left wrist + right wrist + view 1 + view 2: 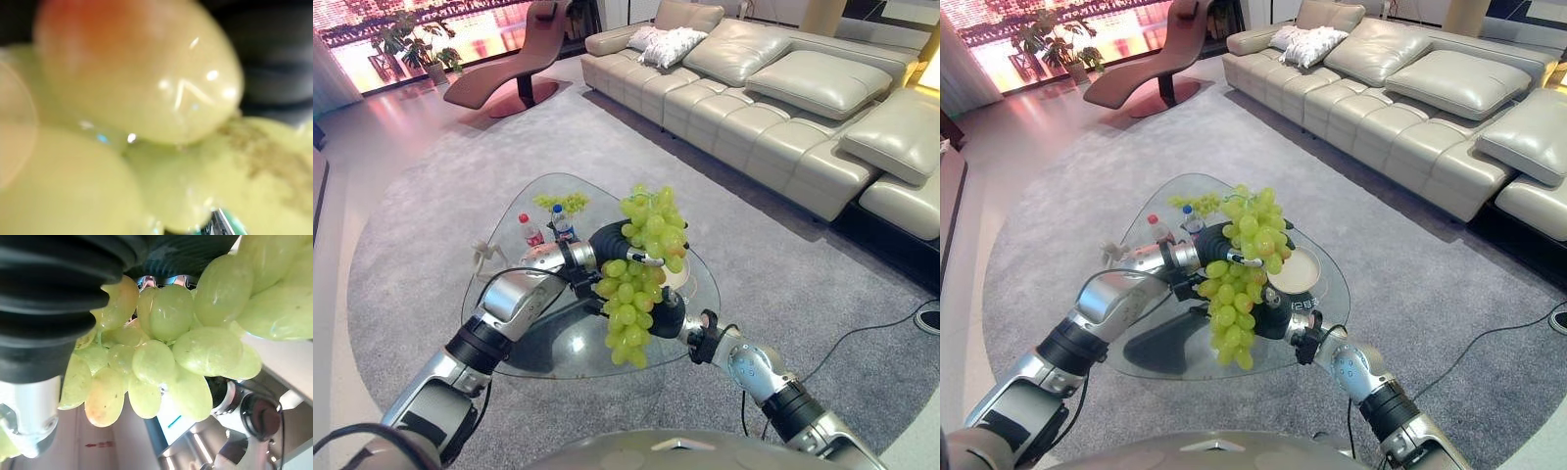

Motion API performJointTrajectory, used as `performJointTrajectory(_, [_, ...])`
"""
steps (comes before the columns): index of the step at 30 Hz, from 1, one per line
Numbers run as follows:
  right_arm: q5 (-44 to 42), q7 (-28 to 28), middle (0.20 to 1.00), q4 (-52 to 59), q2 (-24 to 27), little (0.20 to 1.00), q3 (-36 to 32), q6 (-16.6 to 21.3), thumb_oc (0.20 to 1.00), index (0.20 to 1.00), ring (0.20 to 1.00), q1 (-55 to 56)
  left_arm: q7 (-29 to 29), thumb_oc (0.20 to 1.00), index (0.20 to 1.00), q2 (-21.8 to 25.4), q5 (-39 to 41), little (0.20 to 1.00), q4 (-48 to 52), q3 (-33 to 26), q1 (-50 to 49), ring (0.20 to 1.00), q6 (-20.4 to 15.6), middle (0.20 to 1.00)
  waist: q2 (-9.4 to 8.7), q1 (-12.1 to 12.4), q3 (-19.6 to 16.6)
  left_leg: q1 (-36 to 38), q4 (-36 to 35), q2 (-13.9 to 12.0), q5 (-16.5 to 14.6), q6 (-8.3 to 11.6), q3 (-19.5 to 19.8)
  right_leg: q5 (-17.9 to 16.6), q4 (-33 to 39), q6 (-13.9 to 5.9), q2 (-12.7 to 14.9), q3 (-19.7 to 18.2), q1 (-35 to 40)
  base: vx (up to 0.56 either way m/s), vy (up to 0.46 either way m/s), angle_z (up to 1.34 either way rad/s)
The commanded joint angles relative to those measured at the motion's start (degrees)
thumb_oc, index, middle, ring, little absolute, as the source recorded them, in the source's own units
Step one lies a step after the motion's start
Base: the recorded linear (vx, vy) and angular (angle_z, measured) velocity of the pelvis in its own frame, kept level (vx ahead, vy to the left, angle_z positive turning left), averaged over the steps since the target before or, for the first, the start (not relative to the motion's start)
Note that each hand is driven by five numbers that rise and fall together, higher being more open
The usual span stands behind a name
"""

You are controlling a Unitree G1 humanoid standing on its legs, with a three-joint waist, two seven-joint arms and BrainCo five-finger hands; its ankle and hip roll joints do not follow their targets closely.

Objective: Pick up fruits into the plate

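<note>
Grape bunch [641,269] lifted above tabletop [548,352], not yet in plate [1298,271]; left robot hand [607,240] grips it.

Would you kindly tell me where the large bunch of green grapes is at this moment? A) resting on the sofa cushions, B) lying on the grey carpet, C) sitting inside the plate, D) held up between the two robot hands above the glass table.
D: the large bunch of green grapes hangs between the left robot hand and the right robot hand, above the glass table, with the plate just behind it.
</note>
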State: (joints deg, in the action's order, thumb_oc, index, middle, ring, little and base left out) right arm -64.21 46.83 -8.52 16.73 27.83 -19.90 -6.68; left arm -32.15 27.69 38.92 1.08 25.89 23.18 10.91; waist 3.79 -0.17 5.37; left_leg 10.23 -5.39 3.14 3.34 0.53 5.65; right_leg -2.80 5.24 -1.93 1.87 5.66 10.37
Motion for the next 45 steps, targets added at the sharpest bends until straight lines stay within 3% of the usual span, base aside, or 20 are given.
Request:
performJointTrajectory(1, [-4.23,3.99,1.0,7.71,-6.29,1.0,-0.28,0.76,1.0,1.0,1.0,-1.82,1.17,0.2,0.2,-1.44,2.3,0.2,-2.74,-3.82,2.62,0.2,-4.53,0.2,-1.95,0.66,-0.43,2.1,3.42,0.04,-10.18,-1.12,-5.2,5.3,-2.83,-3.15,2.81,-0.47,0.5,0.0,0.0,0.0])
performJointTrajectory(4, [-3.92,4.26,1.0,8.08,-6.32,1.0,-0.06,0.55,1.0,1.0,1.0,-2.39,1.53,0.2,0.2,-1.82,1.51,0.2,-3.62,-3.66,2.8,0.2,-4.34,0.2,-2.11,0.77,-0.5,2.16,3.24,-0.04,-10.14,-1.08,-5.24,5.27,-2.63,-3.15,2.76,-0.35,0.62,0.0,0.0,0.0])
performJointTrajectory(5, [-3.48,4.34,0.947,8.12,-6.35,0.947,0.12,0.6,0.947,0.947,0.947,-2.65,1.69,0.2,0.2,-2.07,0.83,0.2,-4.14,-3.51,2.99,0.2,-4.36,0.2,-2.17,0.85,-0.5,2.13,3.21,-0.03,-10.09,-1.07,-5.2,5.22,-2.5,-3.14,2.77,-0.21,0.69,0.0,0.0,0.0])
performJointTrajectory(6, [-3.37,4.33,0.837,8.12,-6.3,0.837,0.17,0.68,0.837,0.837,0.837,-2.71,1.74,0.2,0.2,-2.09,0.74,0.2,-4.23,-3.44,3.03,0.2,-4.36,0.2,-2.19,0.85,-0.5,2.14,3.19,-0.04,-10.09,-1.07,-5.2,5.22,-2.48,-3.15,2.76,-0.21,0.69,0.0,0.0,0.0])
performJointTrajectory(7, [-3.02,4.01,0.2,8.18,-6.12,0.2,0.35,0.91,0.2,0.2,0.2,-2.98,1.77,0.2,0.2,-2.21,0.55,0.2,-4.62,-3.24,3.18,0.2,-4.29,0.2,-2.26,0.89,-0.47,2.14,3.14,-0.06,-10.06,-1.04,-5.16,5.2,-2.49,-3.15,2.76,-0.14,0.64,0.0,0.0,0.0])
performJointTrajectory(33, [-3.04,3.95,0.2,7.02,-5.34,0.2,0.52,0.9,0.2,0.2,0.2,-3.39,2.17,0.2,0.2,-2.13,0.61,0.2,-5.72,-3.65,4.17,0.2,-3.32,0.2,-2.53,1.0,-0.08,2.07,2.01,-0.41,-9.32,-0.67,-5.11,4.62,-1.57,-3.33,2.45,-0.12,0.56,0.0,0.0,0.0])
performJointTrajectory(34, [-3.08,3.81,0.2,7.03,-5.22,0.2,0.51,0.98,0.2,0.2,0.2,-3.36,2.22,0.335,0.335,-2.07,0.87,0.335,-5.84,-3.68,4.08,0.335,-3.18,0.335,-2.52,1.0,-0.04,2.09,1.95,-0.4,-9.29,-0.69,-5.1,4.58,-1.51,-3.32,2.41,-0.15,0.59,0.0,0.0,0.0])
performJointTrajectory(35, [-3.01,3.7,0.2,7.0,-5.26,0.2,0.52,1.14,0.2,0.2,0.2,-3.15,2.4,0.548,0.548,-2.22,0.85,0.548,-5.98,-3.81,3.82,0.548,-2.89,0.548,-2.53,1.03,0.0,2.09,1.94,-0.44,-9.24,-0.65,-5.12,4.53,-1.44,-3.33,2.42,-0.15,0.65,0.0,0.0,0.0])
performJointTrajectory(36, [-3.07,3.59,0.2,6.94,-5.23,0.2,0.48,1.19,0.2,0.2,0.2,-3.13,2.56,1.0,1.0,-2.33,0.88,1.0,-6.11,-3.88,3.67,1.0,-2.64,1.0,-2.55,1.05,-0.01,2.09,1.9,-0.46,-9.22,-0.65,-5.12,4.53,-1.39,-3.35,2.4,-0.17,0.67,0.0,0.0,0.0])
performJointTrajectory(45, [-0.52,3.1,0.2,5.76,-3.06,0.2,-2.3,3.28,0.2,0.2,0.2,-0.36,3.44,1.0,1.0,-1.84,1.14,1.0,-7.2,-6.51,-0.34,1.0,-1.63,1.0,-2.63,1.22,0.29,1.8,1.91,-0.68,-9.03,-0.46,-5.37,4.49,-1.35,-3.45,2.41,0.3,0.53,0.0,0.0,0.0])
